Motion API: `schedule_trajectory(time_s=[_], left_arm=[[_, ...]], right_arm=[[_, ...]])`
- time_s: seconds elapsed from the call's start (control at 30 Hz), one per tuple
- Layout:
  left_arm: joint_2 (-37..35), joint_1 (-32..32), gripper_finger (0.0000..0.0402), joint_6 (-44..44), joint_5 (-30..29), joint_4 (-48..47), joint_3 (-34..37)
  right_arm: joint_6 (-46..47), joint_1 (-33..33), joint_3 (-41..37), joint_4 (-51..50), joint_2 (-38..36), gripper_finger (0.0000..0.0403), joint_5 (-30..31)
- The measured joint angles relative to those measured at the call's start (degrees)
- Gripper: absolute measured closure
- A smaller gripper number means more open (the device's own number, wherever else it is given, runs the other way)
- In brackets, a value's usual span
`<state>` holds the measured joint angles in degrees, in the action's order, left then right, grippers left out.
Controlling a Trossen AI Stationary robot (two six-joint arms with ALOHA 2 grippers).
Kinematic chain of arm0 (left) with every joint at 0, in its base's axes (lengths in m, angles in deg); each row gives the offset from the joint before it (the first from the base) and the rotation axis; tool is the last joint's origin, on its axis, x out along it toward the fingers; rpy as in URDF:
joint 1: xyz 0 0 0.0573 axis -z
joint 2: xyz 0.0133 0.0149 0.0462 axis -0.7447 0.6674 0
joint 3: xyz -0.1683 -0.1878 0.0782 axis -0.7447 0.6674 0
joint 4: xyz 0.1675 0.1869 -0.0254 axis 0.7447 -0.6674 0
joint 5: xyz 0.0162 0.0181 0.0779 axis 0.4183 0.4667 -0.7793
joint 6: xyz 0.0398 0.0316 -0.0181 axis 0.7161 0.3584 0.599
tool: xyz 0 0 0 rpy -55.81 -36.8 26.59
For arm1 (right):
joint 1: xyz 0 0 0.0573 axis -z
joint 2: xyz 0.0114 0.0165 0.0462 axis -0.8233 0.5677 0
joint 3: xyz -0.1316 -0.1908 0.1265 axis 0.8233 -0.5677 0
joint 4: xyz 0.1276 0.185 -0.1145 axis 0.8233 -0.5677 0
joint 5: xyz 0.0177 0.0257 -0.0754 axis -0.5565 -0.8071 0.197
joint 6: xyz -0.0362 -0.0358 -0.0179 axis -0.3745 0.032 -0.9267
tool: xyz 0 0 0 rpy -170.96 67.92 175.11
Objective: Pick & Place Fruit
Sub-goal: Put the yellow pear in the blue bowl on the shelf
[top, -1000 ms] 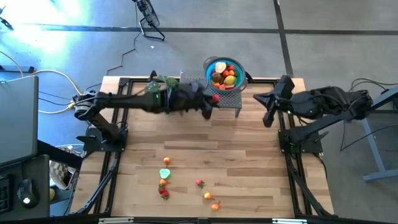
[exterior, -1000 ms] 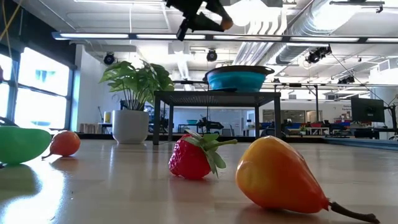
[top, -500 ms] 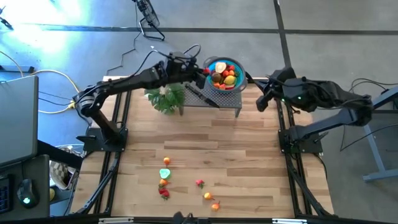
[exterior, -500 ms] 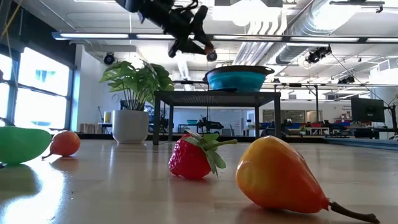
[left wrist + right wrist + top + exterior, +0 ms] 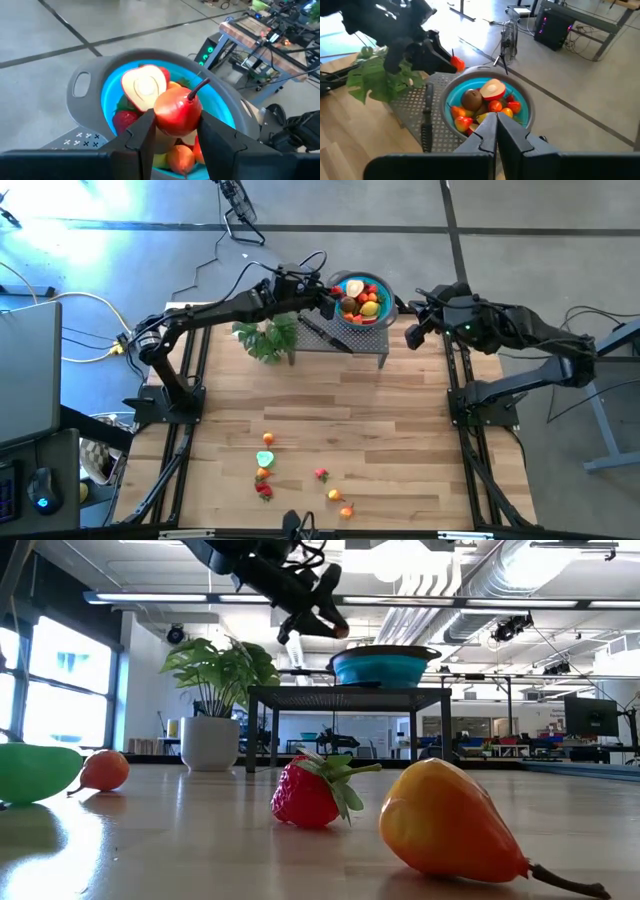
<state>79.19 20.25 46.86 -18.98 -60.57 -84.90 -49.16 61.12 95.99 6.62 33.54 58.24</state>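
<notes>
My left gripper [image 5: 176,131] is shut on a red toy fruit with a brown stem [image 5: 177,109] and hangs at the left rim of the blue bowl [image 5: 114,89], [image 5: 384,290]. The bowl holds several fruits and stands on a black perforated metal stand [image 5: 372,336] at the table's far edge. My right gripper [image 5: 413,335], [image 5: 495,131] is shut with nothing in it, up in the air to the bowl's right. Several more small fruits [image 5: 265,459] lie on the wooden table near its front edge, among them a strawberry [image 5: 310,792] and a yellow-orange pear [image 5: 450,822]. My left gripper pinches the red fruit by its two opposite sides [image 5: 161,120] between its two fingers [image 5: 145,142]. The fingers come nearly level from the table's left, slanting a little down toward the bowl. The fruit is lifted clear, stem end up, over the bowl's fruits.
A black-handled knife [image 5: 426,116] lies on the stand left of the bowl. A leafy green plant in a white pot [image 5: 268,338], [image 5: 218,680] stands just left of the stand. The table's middle [image 5: 330,410] is bare wood.
My left gripper has swung with the red fruit from in front of the stand toward the table's far edge, up to the bowl's left rim, uncovering the plant. My right gripper has turned from pointing at the near edge toward the bowl and gone a little toward the far edge.
</notes>
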Motion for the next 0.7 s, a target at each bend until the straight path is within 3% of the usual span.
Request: schedule_trajectory(time_s=[0.4, 0.7], left_arm=[[0.7, 0.1, 0.03, 1.0, -3.1, 3.2, -0.2], [7.5, 0.9, 0.0301, 1.0, -3.1, -5.8, -7.7]], right_arm=[[-2.0, 3.4, 0.0, 2.4, 0.1, 0.04, -6.4], [-2.1, 3.4, 0.0, 2.3, 0.1, 0.04, -6.6]])
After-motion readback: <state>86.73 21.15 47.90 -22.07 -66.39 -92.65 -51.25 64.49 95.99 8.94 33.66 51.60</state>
